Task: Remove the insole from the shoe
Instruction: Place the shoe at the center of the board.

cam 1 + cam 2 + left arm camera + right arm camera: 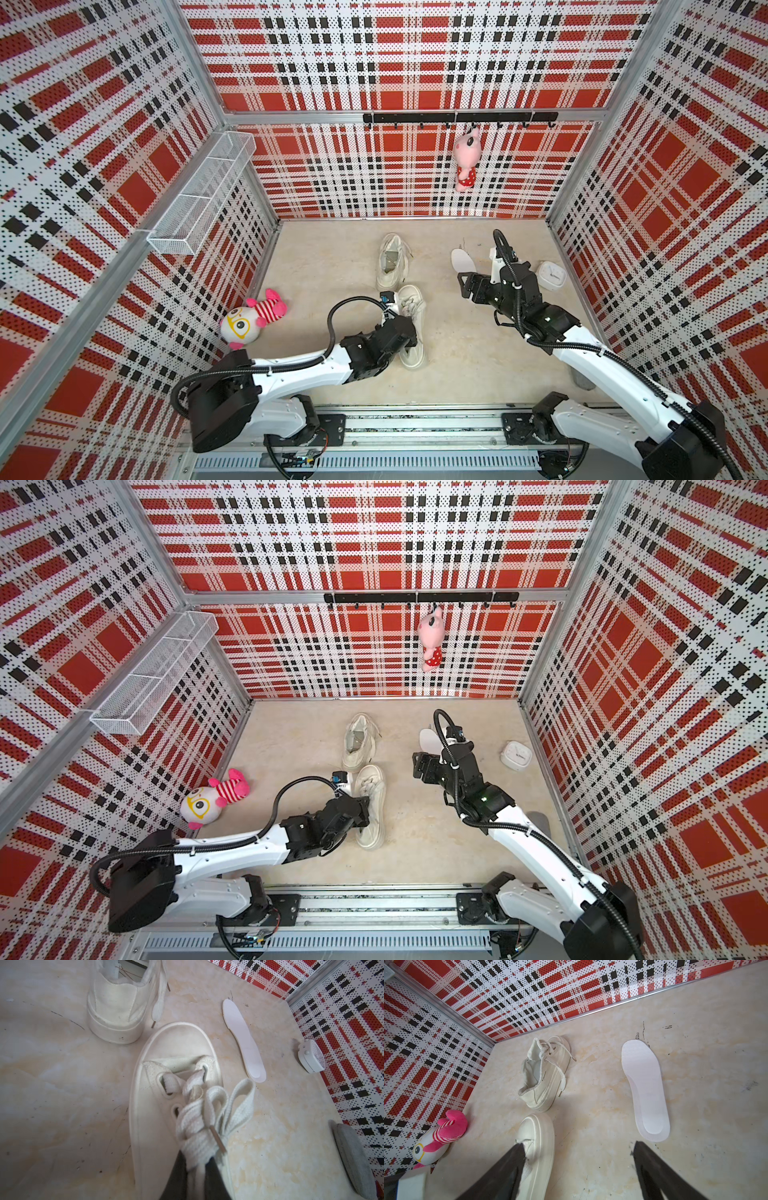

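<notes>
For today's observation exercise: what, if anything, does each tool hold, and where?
The left tool pinches the knotted laces of the near shoe; the right tool stands open, holding nothing.

Both top views look steeply down from high above the front edge of the table, showing all of it. The left wrist view sits close over the near shoe, facing the far right corner. The right wrist view hangs higher, facing the far left corner. Both wrist views share the insole and far shoe.
</notes>
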